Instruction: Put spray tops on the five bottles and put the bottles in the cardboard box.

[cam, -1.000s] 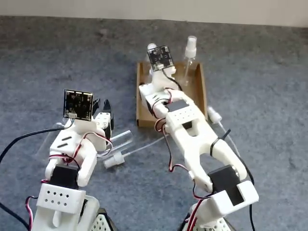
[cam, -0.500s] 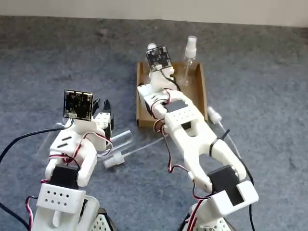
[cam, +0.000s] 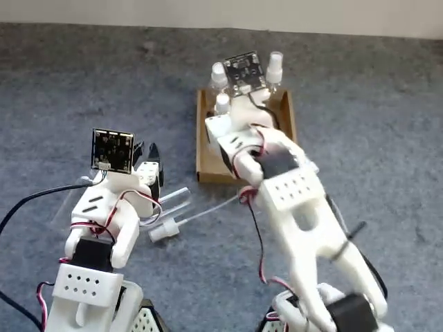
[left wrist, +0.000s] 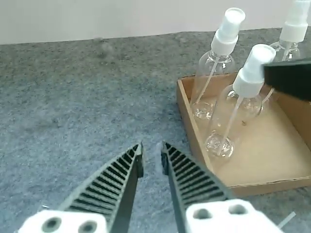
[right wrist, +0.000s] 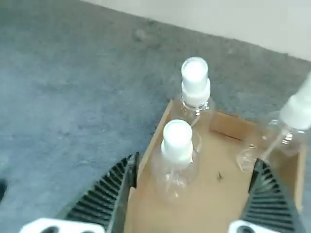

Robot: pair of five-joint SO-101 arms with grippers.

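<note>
Three clear bottles with white spray tops stand in the cardboard box: one at the far left corner, one by the left wall, one at the far right. My right gripper hangs wide open above the box, over the left-wall bottle and touching nothing. My left gripper hovers well above the carpet left of the box, its fingers a narrow gap apart and empty. An uncapped bottle and a loose spray top lie by the left arm.
The table is covered in grey carpet, with a pale wall along its far edge. The right arm's white body stretches over the box's near right side. Black cables trail beside the left arm.
The right arm has risen and swung toward the far right of the box, uncovering a capped bottle standing by the box's left wall. The left arm has kept still.
</note>
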